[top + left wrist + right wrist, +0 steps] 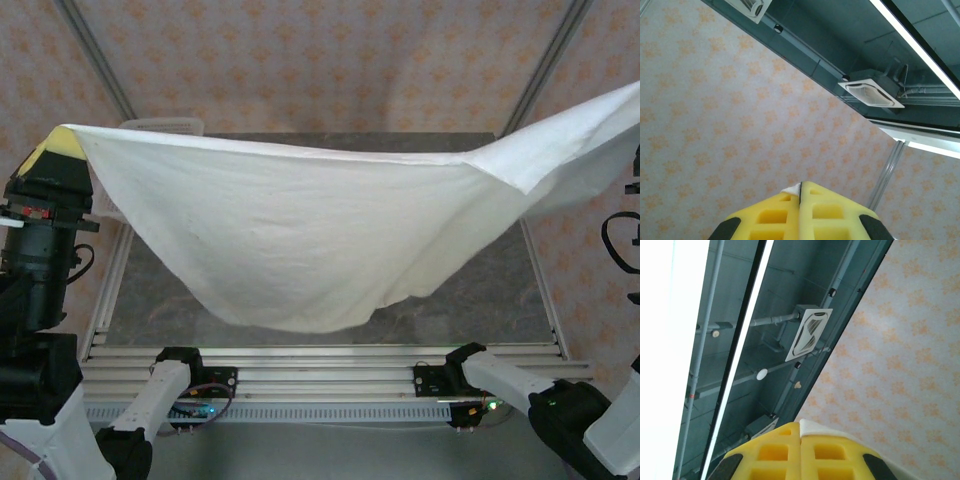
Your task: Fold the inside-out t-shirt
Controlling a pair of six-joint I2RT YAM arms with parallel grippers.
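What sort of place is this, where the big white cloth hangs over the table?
Probably an indoor robot test booth or lab, not a home: grey tabletop on bare aluminium rails, screen walls with an orange flower pattern, and a square white ceiling air-conditioning unit among exposed pipes.

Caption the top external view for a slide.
Left gripper and right gripper hold the inside-out t-shirt stretched aloft over the grey table.

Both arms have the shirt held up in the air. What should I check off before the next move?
1. Left gripper shut on a t-shirt corner: ok.
2. Right gripper shut on the t-shirt: ok.
3. Top edge spans between both grips, sagging slightly: ok.
4. Hanging lower edge clear of the table: cannot tell.
5. Sleeves and neckline located: cannot tell.
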